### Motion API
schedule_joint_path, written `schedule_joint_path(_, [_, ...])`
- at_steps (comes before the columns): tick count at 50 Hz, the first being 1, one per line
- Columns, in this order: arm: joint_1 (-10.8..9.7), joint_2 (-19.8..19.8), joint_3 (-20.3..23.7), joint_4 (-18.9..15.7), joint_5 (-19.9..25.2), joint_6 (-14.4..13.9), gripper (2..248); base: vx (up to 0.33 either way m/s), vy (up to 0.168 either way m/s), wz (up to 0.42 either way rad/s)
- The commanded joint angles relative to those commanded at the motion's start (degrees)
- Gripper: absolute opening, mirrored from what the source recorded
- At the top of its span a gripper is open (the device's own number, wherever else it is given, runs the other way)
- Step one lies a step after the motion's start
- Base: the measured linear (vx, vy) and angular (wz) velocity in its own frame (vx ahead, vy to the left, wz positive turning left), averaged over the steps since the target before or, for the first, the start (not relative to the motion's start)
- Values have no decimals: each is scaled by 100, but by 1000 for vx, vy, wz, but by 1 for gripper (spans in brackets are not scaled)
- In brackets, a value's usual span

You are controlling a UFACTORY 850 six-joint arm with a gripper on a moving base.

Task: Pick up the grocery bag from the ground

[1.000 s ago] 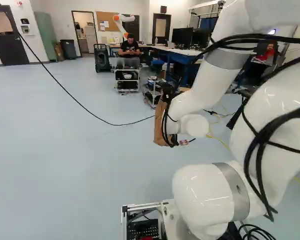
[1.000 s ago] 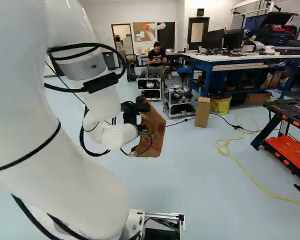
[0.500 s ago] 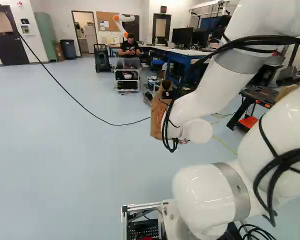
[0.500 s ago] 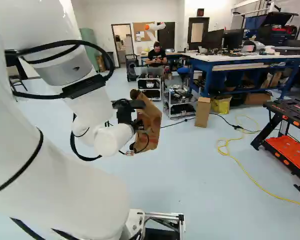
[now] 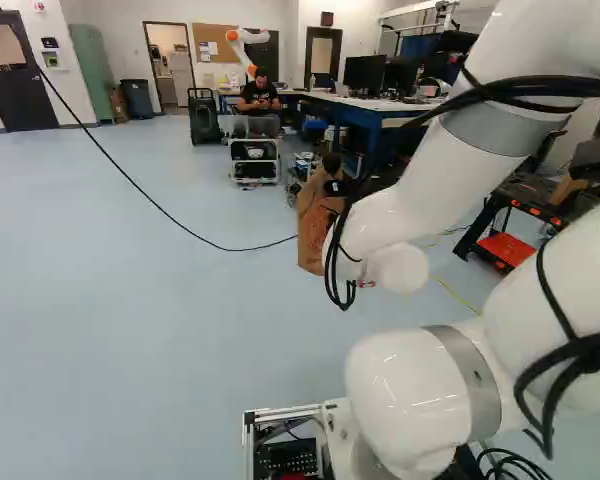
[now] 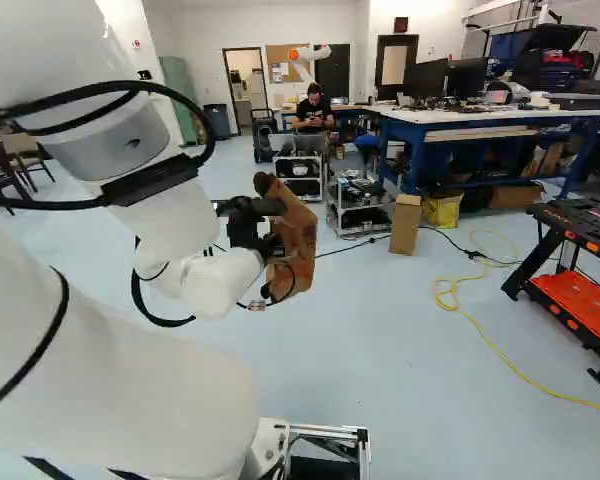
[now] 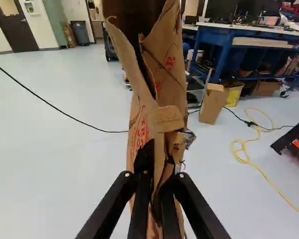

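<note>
The gripper [image 6: 252,228] reaches from the wrist to the near side of the brown paper grocery bag [image 6: 298,240] in the right base view. The bag hangs above the floor, leaning a little. In the left base view the bag [image 5: 314,228] shows beside the arm's wrist, which covers part of it. In the wrist view the gripper [image 7: 158,199] is shut on crumpled paper of the bag [image 7: 164,84], whose open top spreads ahead of the fingers. The bag's lower end is partly hidden behind the fingers there.
Beyond the bag stand a small wheeled cart [image 6: 364,205] and a blue workbench [image 6: 490,120]. A tall cardboard box [image 6: 405,224] stands by the bench. A yellow cable [image 6: 480,330] and a black cable [image 5: 170,215] cross the floor. Another robot [image 5: 248,45] stands far back.
The arm has shifted slightly left and upward in the right base view, carrying the bag with it. The grip has stayed on the bag, and the base has not moved.
</note>
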Motion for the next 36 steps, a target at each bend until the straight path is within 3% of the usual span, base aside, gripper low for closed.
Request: schedule_joint_path(36, [3,10,5,0,5,0,22,0,0,0])
